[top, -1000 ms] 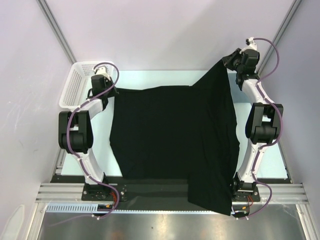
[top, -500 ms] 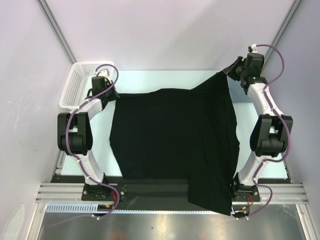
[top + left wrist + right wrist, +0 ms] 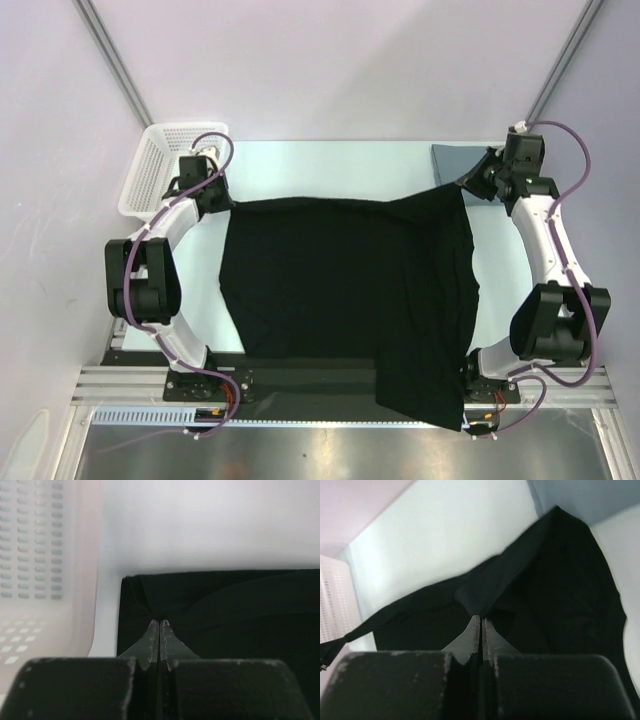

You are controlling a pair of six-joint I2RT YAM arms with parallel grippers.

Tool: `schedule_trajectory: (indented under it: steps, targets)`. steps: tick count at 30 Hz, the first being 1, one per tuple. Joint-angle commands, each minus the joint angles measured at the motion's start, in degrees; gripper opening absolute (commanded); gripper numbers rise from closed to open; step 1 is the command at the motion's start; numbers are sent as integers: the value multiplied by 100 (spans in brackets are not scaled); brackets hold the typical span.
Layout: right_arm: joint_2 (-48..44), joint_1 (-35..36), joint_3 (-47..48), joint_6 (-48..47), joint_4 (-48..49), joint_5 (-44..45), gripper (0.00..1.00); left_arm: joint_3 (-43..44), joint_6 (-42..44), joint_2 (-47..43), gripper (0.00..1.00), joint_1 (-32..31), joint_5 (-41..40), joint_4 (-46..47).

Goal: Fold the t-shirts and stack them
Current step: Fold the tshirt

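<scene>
Stretching the black t-shirt (image 3: 350,290) across the middle of the counter (image 3: 330,160), with its far edge drawn taut from corner to corner and its near right flap hanging over the front edge, likely to flatten the cloth before a first fold. Leaving the slate t-shirt (image 3: 452,158) at the counter's far right corner, just behind the raised black corner, apparently set aside for stacking. Pinching the far left corner with the left fingers (image 3: 149,642), shut tight on cloth, low beside the white basket (image 3: 150,180). Pinching the far right corner with the right fingers (image 3: 469,636), likewise closed on cloth and lifted a little. Reaching far with both arms, elbows bowed outward, wrists turned in toward each other.
</scene>
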Motion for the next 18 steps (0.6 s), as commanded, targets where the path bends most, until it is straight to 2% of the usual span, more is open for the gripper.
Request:
schedule_trajectory:
  steps: [1, 6, 18]
  targets:
    - [-491, -30, -95, -150, -560, 294, 0, 130, 283, -269, 0, 35, -146, -559]
    - [-746, -65, -192, -370, -1272, 769, 0, 324, 406, -155, 0, 35, -515, -1121]
    - [-1256, -188, -921, -406, -1590, 901, 0, -80, 319, -94, 0, 35, -682, -1368]
